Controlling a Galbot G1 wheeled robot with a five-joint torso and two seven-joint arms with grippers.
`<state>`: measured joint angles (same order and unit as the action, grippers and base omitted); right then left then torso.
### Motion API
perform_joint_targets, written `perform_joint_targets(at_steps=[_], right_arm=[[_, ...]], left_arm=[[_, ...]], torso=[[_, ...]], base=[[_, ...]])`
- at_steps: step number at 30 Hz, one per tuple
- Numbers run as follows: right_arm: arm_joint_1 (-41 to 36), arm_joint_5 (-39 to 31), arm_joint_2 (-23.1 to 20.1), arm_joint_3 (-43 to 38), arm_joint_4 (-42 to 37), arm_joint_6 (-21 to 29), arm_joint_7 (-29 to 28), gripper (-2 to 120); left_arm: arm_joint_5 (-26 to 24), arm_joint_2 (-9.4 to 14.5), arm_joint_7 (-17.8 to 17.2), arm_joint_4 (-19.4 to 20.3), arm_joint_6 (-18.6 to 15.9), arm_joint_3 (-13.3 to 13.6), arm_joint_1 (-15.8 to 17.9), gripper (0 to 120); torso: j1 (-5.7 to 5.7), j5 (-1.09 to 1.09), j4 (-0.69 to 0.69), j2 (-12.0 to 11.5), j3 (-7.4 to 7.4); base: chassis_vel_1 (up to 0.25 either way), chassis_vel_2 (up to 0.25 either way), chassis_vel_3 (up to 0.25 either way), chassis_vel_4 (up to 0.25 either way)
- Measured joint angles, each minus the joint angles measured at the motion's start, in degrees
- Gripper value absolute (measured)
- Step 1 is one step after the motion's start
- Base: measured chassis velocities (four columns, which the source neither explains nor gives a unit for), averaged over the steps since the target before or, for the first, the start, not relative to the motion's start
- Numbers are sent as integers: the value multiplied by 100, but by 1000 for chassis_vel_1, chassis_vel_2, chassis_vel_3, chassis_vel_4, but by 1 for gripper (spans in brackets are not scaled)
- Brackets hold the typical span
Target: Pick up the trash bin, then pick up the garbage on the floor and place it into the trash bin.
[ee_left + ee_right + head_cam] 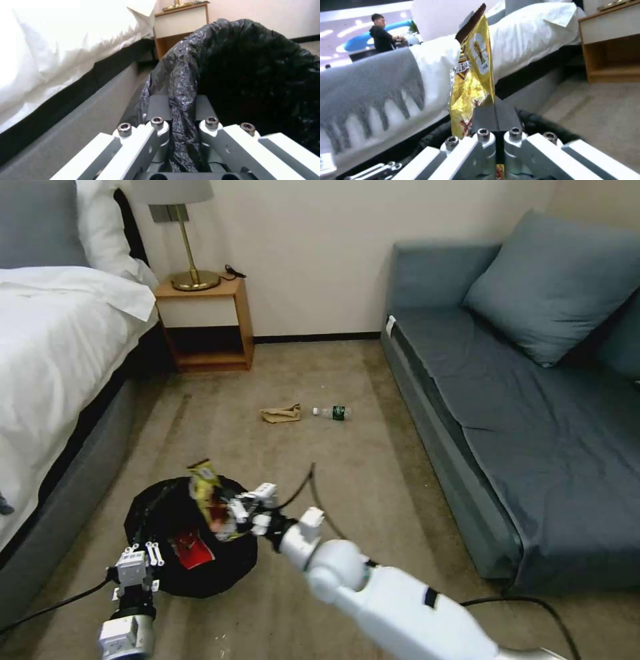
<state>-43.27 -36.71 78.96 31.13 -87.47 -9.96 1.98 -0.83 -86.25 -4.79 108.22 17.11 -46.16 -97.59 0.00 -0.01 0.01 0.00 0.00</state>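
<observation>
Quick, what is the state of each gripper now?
Left gripper: closed on the bagged rim of the trash bin.
Right gripper: closed on the gold snack wrapper, over the bin.

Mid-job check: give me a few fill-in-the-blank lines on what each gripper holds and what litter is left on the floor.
1. The left gripper is shut on the ______ bag lining the trash bin.
2. The right gripper holds the gold snack wrapper above the ______.
3. A ______ wrapper already lies inside the bin.
4. On the carpet, the brown paper bag lies beside a small clear ______.

Missing words: black; trash bin; red; bottle
</observation>
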Motion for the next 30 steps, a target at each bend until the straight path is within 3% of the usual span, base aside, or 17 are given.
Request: perform_joint_targets(at_steps=[9, 26, 30], right_arm=[[88, 420, 548, 86, 1044, -276, -33, 0], [13, 1112, 506, 49, 1535, -322, 122, 0], [16, 1146, 466, 72, 1506, -252, 106, 16]], left_arm=[[-23, -17, 2, -3, 66, 25, -35, 7], [-80, 37, 3, 17, 85, 11, -27, 7], [-80, 42, 3, 17, 81, 13, -28, 7]], torso=[[0, 1, -1, 0, 0], [0, 1, -2, 0, 0], [0, 2, -1, 0, 0]], base=[[0, 0, 0, 0], [0, 0, 0, 0], [0, 0, 0, 0]])
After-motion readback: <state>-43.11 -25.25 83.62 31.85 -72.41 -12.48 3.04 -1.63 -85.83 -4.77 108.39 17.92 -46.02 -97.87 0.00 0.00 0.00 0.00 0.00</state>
